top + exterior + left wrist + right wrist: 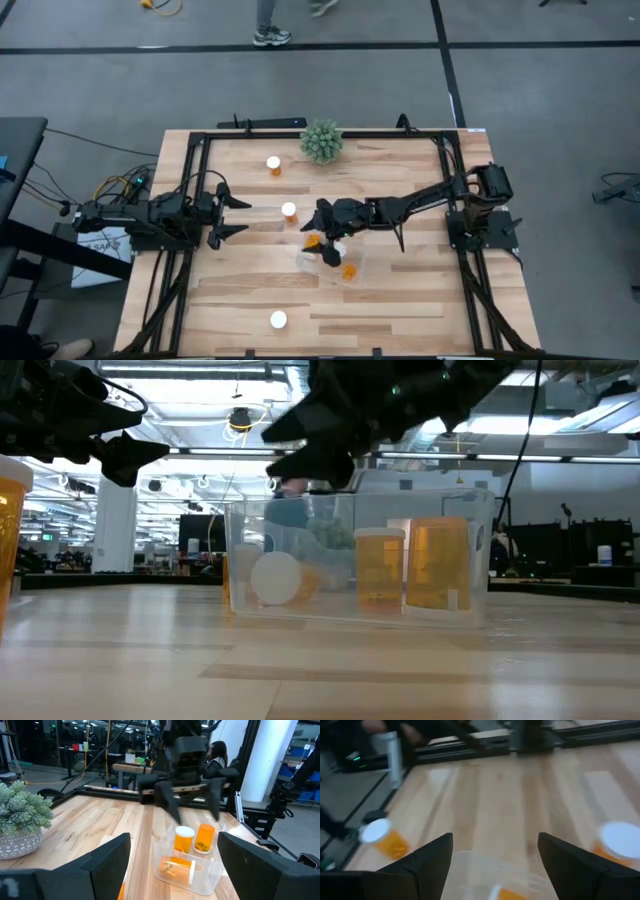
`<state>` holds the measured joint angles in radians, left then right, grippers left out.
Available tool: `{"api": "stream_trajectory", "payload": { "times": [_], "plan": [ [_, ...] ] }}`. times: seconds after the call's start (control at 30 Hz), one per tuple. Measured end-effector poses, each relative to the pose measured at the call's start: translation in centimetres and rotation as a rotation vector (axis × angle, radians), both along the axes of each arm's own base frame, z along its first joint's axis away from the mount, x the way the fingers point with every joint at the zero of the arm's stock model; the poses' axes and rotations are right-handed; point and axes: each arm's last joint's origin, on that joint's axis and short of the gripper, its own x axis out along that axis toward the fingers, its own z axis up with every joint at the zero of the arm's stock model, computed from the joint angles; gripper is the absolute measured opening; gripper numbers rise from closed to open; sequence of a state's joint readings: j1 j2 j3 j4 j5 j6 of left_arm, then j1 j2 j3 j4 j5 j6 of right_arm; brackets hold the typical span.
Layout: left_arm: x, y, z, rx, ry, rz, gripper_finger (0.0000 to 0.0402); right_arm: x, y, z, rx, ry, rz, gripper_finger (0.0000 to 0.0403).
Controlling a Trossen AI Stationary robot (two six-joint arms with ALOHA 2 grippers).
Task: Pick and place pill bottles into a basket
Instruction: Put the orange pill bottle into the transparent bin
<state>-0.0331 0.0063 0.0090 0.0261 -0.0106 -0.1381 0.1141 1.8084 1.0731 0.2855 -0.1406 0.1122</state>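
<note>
My right pincer (pixel 322 222) hangs spread and empty near the centre of the high view, just above the clear basket (pixel 312 262), its two dark fingers (pixel 170 806) splayed over the rim as the left wrist view shows. I judge that it sits there because this is where bottles get let go: high enough to clear the wall and open so nothing is held.

Inside the basket I count three pill bottles: one lying on its side (pixel 176 868), one upright with its white cap on top (pixel 184 840), and one more behind it (pixel 204 839). The clear walls keep them from rolling off across the worktop (pixel 400 290).

Outward from there, three bottles are not yet in: one (pixel 289 211) just left of my right pincer, one (pixel 273 165) toward the upper middle beside the spiky green plant (pixel 321 141), and one (pixel 278 320) alone near the bottom of the frame. The nearest seems the natural next pick.

My left pincer (pixel 222 214) waits at the left of the worktop, also spread and empty, well apart from the basket.
</note>
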Motion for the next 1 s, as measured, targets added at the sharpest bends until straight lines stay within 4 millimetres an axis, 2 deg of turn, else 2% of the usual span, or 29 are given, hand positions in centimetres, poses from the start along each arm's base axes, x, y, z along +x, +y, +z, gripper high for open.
{"api": "stream_trajectory", "payload": {
  "times": [0.3,0.5,0.7,1.0],
  "plan": [
    [0.0,0.0,0.0,0.001,0.000,0.000,0.0290,0.3,2.3,1.6,-0.082,0.076,0.115,0.0287],
    [0.0,0.0,0.0,0.001,0.000,0.000,0.0290,-0.6,3.5,2.4,-0.078,0.115,0.145,0.0287],
    [0.0,0.0,0.0,0.000,0.000,0.000,0.0290,-2.7,4.7,4.8,-0.067,0.142,0.138,0.0286],
    [0.0,0.0,0.0,0.003,0.000,0.000,0.0290,-6.8,8.1,7.9,-0.031,0.182,0.110,0.0286]
  ]
}}
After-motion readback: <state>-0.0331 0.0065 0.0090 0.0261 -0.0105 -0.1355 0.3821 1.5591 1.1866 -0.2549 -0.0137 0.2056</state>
